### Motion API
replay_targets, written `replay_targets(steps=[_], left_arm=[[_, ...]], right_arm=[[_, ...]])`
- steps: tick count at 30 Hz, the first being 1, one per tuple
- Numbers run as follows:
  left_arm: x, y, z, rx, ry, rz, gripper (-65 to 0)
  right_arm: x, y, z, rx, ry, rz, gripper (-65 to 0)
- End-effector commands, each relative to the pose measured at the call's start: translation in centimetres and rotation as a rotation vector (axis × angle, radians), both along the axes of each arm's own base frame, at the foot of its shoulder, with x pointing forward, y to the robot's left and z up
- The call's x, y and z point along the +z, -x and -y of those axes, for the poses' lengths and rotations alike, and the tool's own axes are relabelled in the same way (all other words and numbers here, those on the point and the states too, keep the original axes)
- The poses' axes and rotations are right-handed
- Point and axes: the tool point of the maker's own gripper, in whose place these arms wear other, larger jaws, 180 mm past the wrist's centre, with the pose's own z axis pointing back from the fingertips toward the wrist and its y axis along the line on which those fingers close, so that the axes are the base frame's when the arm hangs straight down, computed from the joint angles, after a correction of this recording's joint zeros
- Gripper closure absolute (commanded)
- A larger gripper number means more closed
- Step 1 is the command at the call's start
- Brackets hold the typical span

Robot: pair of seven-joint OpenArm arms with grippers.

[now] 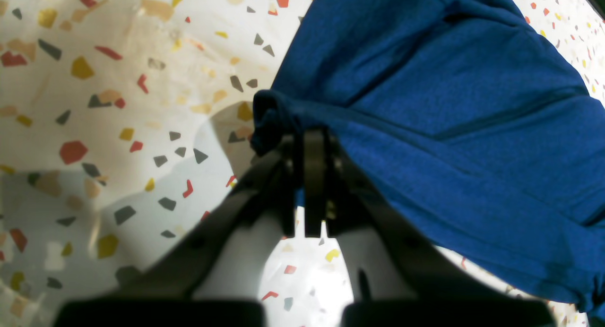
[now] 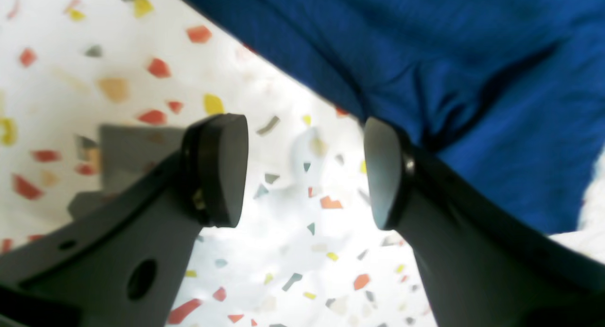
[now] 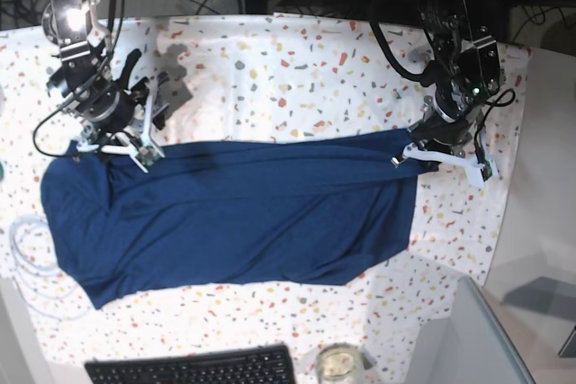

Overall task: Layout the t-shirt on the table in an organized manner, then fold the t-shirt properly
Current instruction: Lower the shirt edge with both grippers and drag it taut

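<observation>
The dark navy t-shirt [image 3: 234, 213] lies spread lengthwise across the speckled table [image 3: 270, 69], still wrinkled. On the right of the base view my left gripper [image 3: 408, 158] pinches the shirt's upper right corner. The left wrist view shows that gripper [image 1: 312, 138] shut on a bunched edge of the t-shirt [image 1: 449, 105], just above the table [image 1: 94, 128]. My right gripper [image 3: 142, 154] stands at the shirt's upper left edge. In the right wrist view it [image 2: 305, 171] is open, with only table [image 2: 283, 270] between its fingers [image 2: 222, 171], and the t-shirt [image 2: 425, 57] just beyond the tips.
A black keyboard [image 3: 193, 368] and a glass jar [image 3: 340, 364] sit at the front edge. A white cable [image 3: 27, 249] loops at the left edge. A plain grey surface [image 3: 540, 222] borders the table on the right, and cables run along the back.
</observation>
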Motion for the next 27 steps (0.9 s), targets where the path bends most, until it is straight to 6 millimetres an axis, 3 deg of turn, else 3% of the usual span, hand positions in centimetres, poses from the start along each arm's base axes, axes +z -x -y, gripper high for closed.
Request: replay_targets(steps=[1,4,10,20,25,27], left_arm=[[1.7,-0.9,-0.2,-0.003,-0.023,0.059,0.0],[2.2,-0.6,-0.5,-0.001,-0.033,0.070,0.0],[2.7,-0.6,-0.9,0.002,-0.047,0.078,0.0],[2.4,-0.3,-0.7,-0.004,-0.046,0.069,0.0],[2.4,-0.2,-0.8,-0.001,-0.048,0.069,0.0],[2.4,-0.2,-0.8,-0.001,-0.048,0.069,0.0]], right_arm=[[0.9,-1.6,0.5,-0.013,-0.012,0.049,-36.0],[0.0,-2.2,1.7,-0.044,-0.011,0.032,-35.3],[-1.2,-3.5,3.1,-0.084,-0.017,0.005,-20.4],[-0.9,-4.0,4.3,-0.113,0.011,0.028,-19.1],[-0.7,-3.7,5.9,-0.114,0.043,0.037,-3.0],[-0.8,-3.5,6.1,-0.113,0.047,0.032,-0.9]])
